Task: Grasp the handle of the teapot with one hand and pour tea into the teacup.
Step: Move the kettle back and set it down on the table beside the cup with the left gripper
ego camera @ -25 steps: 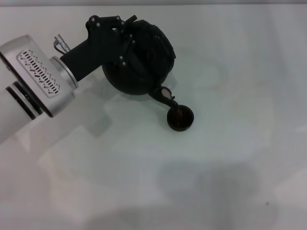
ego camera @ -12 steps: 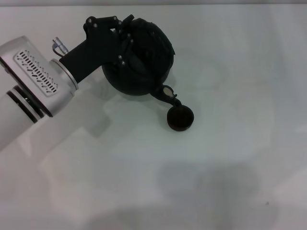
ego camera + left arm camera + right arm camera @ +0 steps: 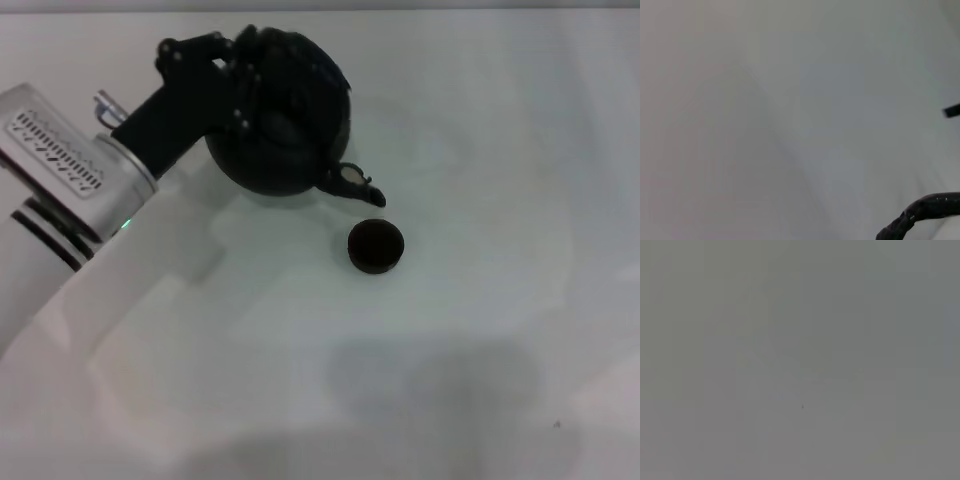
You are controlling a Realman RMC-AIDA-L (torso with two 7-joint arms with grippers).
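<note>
We see the teapot (image 3: 285, 125) at the far left-centre of the table (image 3: 480, 330), spout (image 3: 357, 182) pointing right and toward us. The teacup (image 3: 376, 246) sits on the table just in front of the spout tip, apart from it. The left pincer (image 3: 245, 85) comes in from the left over the teapot's top.

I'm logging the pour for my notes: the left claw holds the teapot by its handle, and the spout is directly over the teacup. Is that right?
Not quite. The left claw does hold the teapot at its handle, but the head view shows the spout short of the teacup, with bare table between them, not directly over it.
</note>
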